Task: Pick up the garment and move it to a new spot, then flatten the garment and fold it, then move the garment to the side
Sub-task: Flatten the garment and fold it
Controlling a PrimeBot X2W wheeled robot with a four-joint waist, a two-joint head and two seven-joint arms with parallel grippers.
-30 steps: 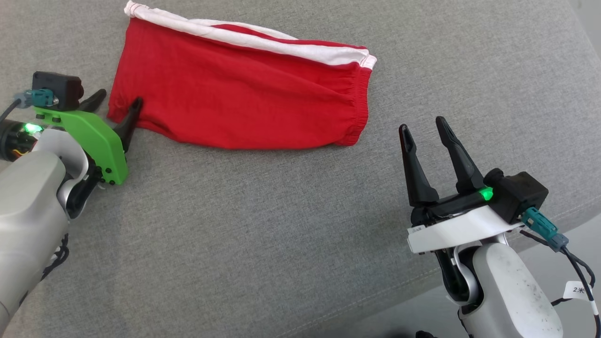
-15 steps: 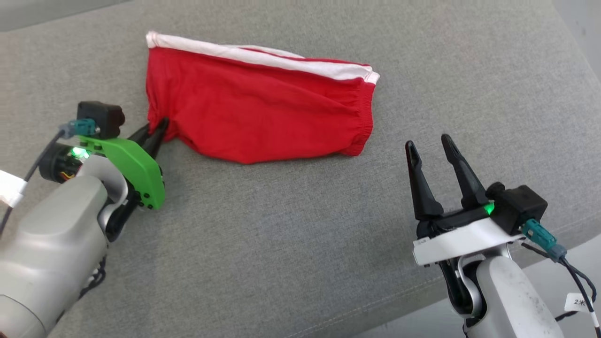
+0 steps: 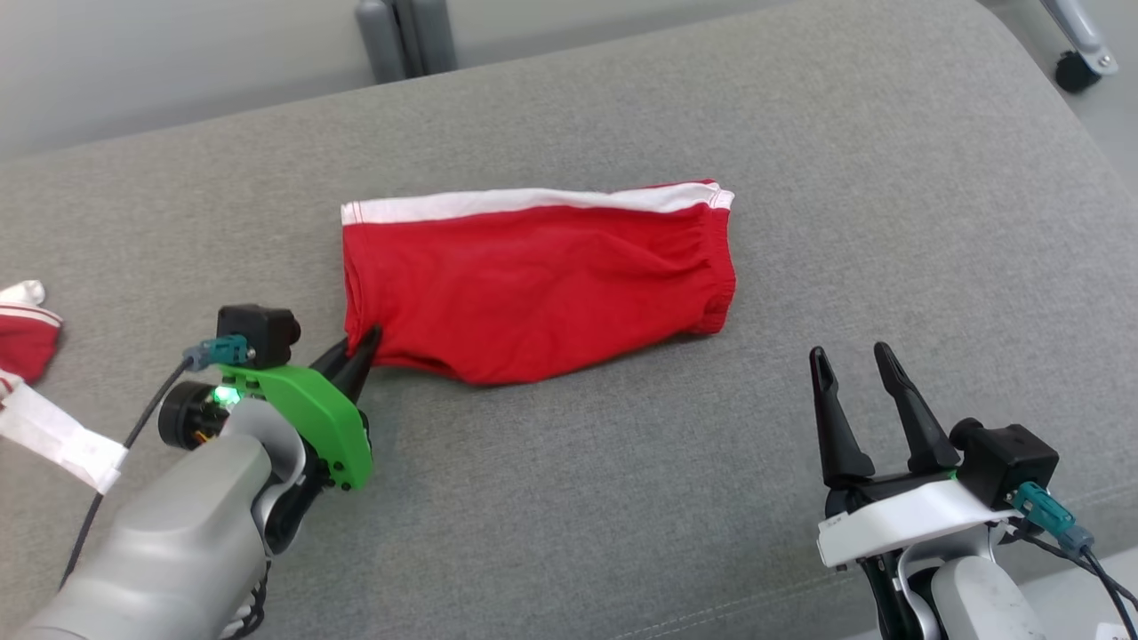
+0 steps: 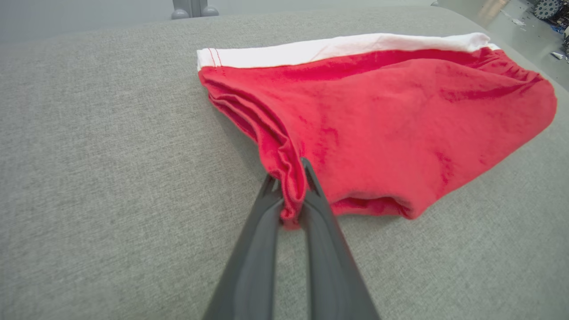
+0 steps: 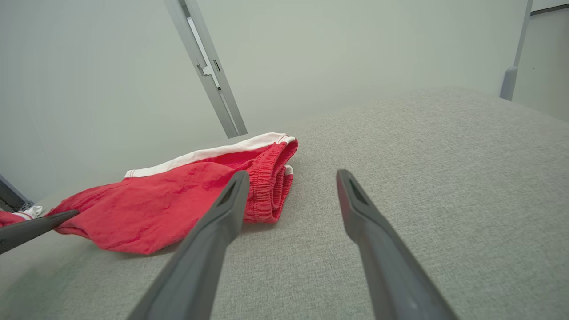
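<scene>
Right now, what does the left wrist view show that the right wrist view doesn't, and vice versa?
Left wrist view: the left end effector shut on a bunched corner of the red shorts. Right wrist view: the right end effector open, clear of the shorts, and the elastic waistband end-on. Both: the shorts with their white stripe on the grey cushion.

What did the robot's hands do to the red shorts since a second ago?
The left gripper snapped shut on the near left corner of the red shorts, which it had straddled with open fingers; the cloth now bunches there. The right gripper stayed open, off the shorts.
</scene>
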